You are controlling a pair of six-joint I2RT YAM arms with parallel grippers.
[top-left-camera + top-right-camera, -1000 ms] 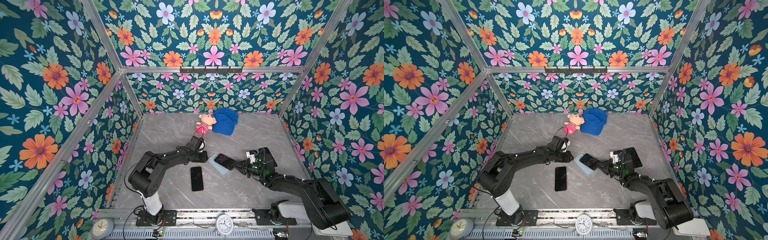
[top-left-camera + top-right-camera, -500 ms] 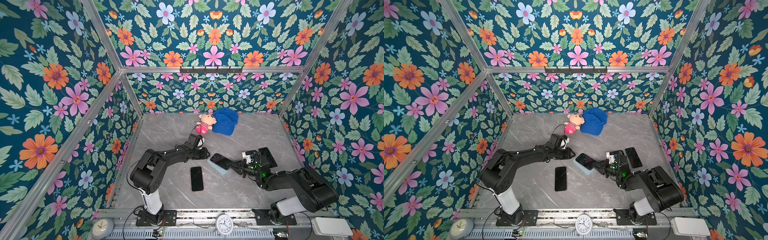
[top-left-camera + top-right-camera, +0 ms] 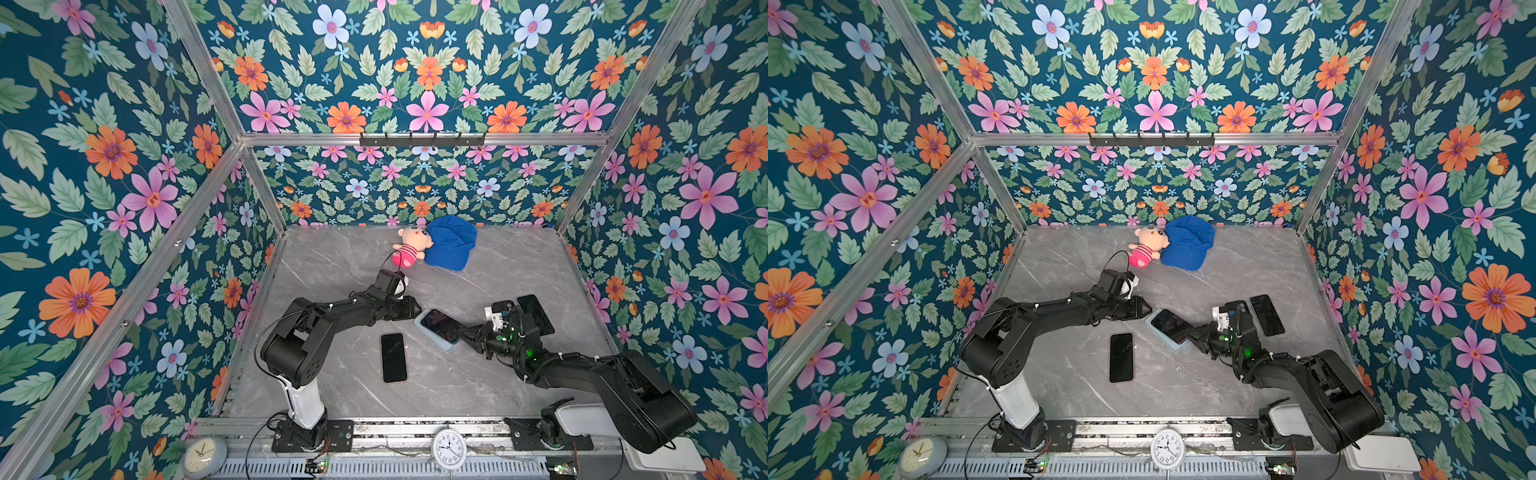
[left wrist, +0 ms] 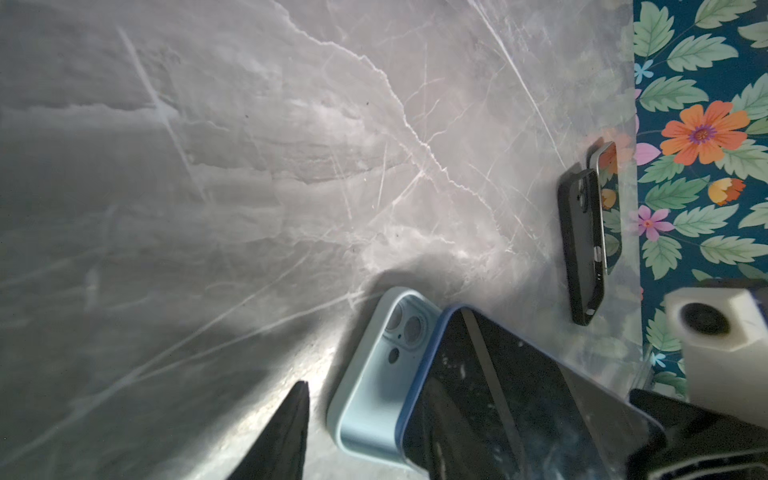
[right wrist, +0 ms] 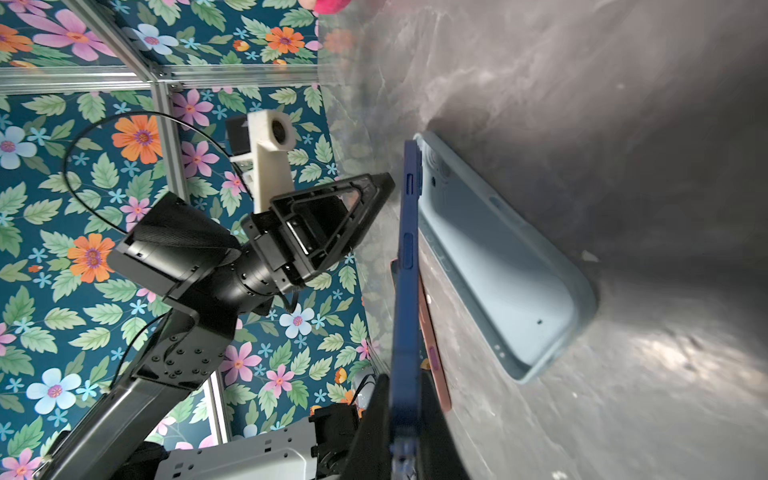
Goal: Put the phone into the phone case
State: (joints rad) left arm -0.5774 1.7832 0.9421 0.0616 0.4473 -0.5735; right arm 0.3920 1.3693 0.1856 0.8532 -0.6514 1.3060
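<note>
The light-blue phone case (image 3: 420,320) (image 3: 1152,321) lies hollow side up mid-table. The blue-edged phone (image 3: 442,326) (image 3: 1169,326) leans over it, screen up. Its far end meets the case's camera-hole end, and the held end is raised. My right gripper (image 3: 467,334) (image 3: 1197,335) (image 5: 405,440) is shut on the phone's (image 5: 406,266) near end. My left gripper (image 3: 412,309) (image 3: 1143,309) stands open at the case's (image 4: 374,386) far-left end. One fingertip (image 4: 291,424) is clear of the rim, and the phone (image 4: 498,395) hides the other. The case's hollow (image 5: 498,266) shows empty.
A black phone (image 3: 393,357) (image 3: 1121,357) lies flat in front of the case. A dark phone and a black case (image 3: 536,313) (image 4: 579,249) lie at the right. A plush doll (image 3: 409,247) and a blue cap (image 3: 451,243) sit at the back wall.
My left gripper's jaws have spread apart beside the case. The right gripper keeps its hold, with the phone leaning over the case in nearly the same place.
</note>
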